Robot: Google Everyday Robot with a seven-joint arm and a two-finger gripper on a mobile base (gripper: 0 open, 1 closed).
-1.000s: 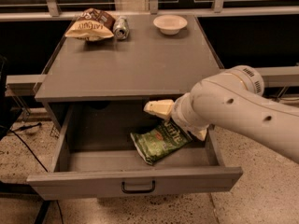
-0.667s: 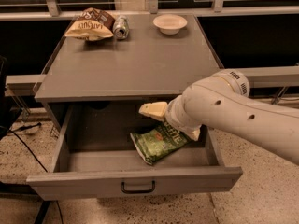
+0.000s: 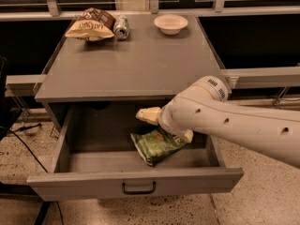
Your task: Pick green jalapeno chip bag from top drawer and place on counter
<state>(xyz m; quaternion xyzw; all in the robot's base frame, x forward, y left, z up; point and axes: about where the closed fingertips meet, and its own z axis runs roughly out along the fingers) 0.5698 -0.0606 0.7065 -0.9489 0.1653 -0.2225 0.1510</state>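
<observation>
The green jalapeno chip bag (image 3: 156, 147) lies crinkled in the open top drawer (image 3: 136, 181), right of its middle. My gripper (image 3: 167, 126) is down inside the drawer, right over the bag's upper right end and close against it. The white arm reaches in from the right and hides that end of the bag. The counter (image 3: 136, 62) is the grey cabinet top just behind and above the drawer.
A brown-and-tan chip bag (image 3: 91, 25), a can (image 3: 121, 26) and a small white bowl (image 3: 170, 23) stand along the counter's far edge. The drawer's dark handle (image 3: 138, 188) faces front. A rail (image 3: 262, 74) runs off to the right.
My arm and gripper have shifted a little to the left over the green bag. The bag has barely moved.
</observation>
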